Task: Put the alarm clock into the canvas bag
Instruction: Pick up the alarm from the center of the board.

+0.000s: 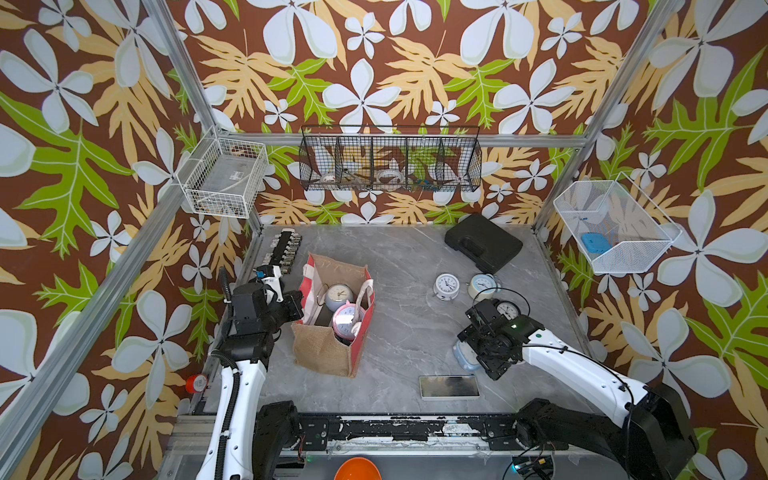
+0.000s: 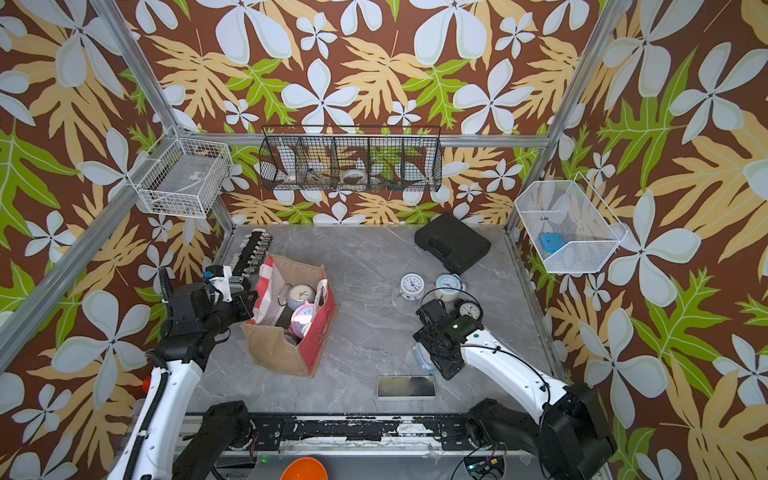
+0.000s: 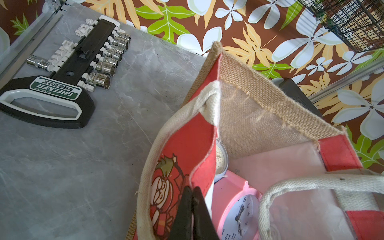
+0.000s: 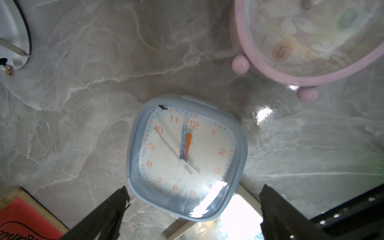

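Well, "GREENER" socket rack [image 3: 83, 49]; L gripper [image 3: 192, 190] tight on canvas bag [image 3: 259, 116], R gripper [image 4: 194, 190] wide, empty.

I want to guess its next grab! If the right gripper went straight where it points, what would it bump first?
Probably the square blue alarm clock, lying face up on the table just ahead of the right gripper, jaws open.
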Motion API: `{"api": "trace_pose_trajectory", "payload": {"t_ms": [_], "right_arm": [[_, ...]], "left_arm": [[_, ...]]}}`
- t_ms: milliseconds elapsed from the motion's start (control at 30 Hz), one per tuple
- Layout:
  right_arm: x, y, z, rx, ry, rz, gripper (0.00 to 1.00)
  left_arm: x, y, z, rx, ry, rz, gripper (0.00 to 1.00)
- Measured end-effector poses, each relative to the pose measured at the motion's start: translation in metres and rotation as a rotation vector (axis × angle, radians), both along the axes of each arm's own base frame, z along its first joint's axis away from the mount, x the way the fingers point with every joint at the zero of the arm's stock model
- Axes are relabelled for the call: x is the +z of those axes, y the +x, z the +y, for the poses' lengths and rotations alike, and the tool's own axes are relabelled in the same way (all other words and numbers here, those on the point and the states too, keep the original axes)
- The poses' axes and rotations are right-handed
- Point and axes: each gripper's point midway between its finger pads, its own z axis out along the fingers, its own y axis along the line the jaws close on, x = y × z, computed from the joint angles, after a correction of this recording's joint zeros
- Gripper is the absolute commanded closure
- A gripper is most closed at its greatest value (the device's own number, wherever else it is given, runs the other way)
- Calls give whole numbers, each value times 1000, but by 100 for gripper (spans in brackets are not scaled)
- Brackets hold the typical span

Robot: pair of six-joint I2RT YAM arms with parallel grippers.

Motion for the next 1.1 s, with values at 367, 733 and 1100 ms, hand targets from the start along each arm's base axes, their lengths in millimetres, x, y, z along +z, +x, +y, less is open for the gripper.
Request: {"api": "trace_pose_trajectory", "payload": {"t_ms": [367,733,1100], "right_arm": [[-8,16,8,-17,17,17,0],[-22,19,3,-14,-14,72,0],[-41,18,2,22,-43,137,0]], "left_arm": [[0,0,0,-1,-1,0,100],[0,0,0,-1,-1,0,100],[0,0,0,0,0,0,100]]}}
